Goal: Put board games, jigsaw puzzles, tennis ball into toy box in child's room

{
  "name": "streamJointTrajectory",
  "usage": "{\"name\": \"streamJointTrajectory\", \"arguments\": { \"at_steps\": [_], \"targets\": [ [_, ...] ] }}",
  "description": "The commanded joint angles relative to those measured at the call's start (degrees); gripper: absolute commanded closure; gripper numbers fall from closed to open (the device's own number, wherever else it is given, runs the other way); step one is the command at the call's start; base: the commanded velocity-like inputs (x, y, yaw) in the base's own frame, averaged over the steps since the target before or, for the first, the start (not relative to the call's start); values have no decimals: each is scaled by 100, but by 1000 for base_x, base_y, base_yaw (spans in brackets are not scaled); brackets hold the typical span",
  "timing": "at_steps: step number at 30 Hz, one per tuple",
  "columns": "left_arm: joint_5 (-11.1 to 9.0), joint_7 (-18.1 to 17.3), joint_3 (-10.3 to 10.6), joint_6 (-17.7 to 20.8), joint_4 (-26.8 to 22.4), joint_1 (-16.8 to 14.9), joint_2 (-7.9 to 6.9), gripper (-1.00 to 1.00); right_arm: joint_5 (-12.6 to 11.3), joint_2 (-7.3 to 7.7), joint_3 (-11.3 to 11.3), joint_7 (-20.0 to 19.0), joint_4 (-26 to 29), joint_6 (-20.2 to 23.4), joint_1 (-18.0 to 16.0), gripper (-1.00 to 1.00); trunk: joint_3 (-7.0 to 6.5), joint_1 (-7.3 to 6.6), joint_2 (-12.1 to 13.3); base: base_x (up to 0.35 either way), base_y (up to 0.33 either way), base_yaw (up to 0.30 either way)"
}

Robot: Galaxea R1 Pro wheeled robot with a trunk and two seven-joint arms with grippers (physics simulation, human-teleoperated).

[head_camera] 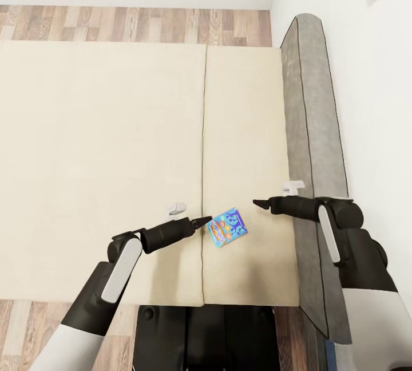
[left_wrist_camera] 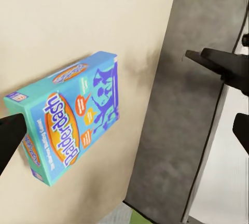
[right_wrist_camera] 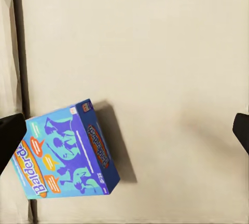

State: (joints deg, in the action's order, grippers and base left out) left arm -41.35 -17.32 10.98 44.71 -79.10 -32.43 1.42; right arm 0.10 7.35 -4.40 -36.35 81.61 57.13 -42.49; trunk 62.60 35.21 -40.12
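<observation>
1. Board games: one small blue board game (head_camera: 228, 227) is present, lying flat on the bed (head_camera: 103, 147) by its near edge, just right of the mattress seam and well short of the grey headboard (head_camera: 317, 147).
2. Bed: beige mattress, low enough that both arms reach across it from the near edge (hence the forward lean of both forearms).
3. Right claw (head_camera: 258, 203): hovers beside the box's far corner, apart from it; the right wrist view shows its fingers spread wide, with the box near one finger.
4. Left claw (head_camera: 207, 221): tip at the box's left edge, hovering above it; how wide it stands I cannot tell.
5. Judgement: the box sits between the claws, probably to be steadied for pickup.
</observation>
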Motion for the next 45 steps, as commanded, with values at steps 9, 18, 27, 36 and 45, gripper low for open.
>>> {"name": "streamJointTrajectory", "arguments": {
  "at_steps": [9,18,27,36,45],
  "targets": [
    [-34,14,-14,79,-197,44,39,-100,-1,12,5,-21,-215,210,84,-100,3,2,-5,0,0,0],
    [-8,55,-18,76,-233,86,48,-100,8,-4,6,-4,-261,235,109,-100,3,2,-5,0,0,0],
    [1,82,-40,68,-243,144,51,-100,34,-25,-4,47,-282,236,110,-100,3,2,-5,0,0,0],
    [22,106,-44,62,-239,170,52,-100,28,-29,-9,63,-287,222,109,-100,3,2,-5,0,0,0],
    [37,110,-44,21,-215,225,52,-100,9,-10,-15,25,-282,208,107,-100,3,2,-5,0,0,0]
  ]
}}
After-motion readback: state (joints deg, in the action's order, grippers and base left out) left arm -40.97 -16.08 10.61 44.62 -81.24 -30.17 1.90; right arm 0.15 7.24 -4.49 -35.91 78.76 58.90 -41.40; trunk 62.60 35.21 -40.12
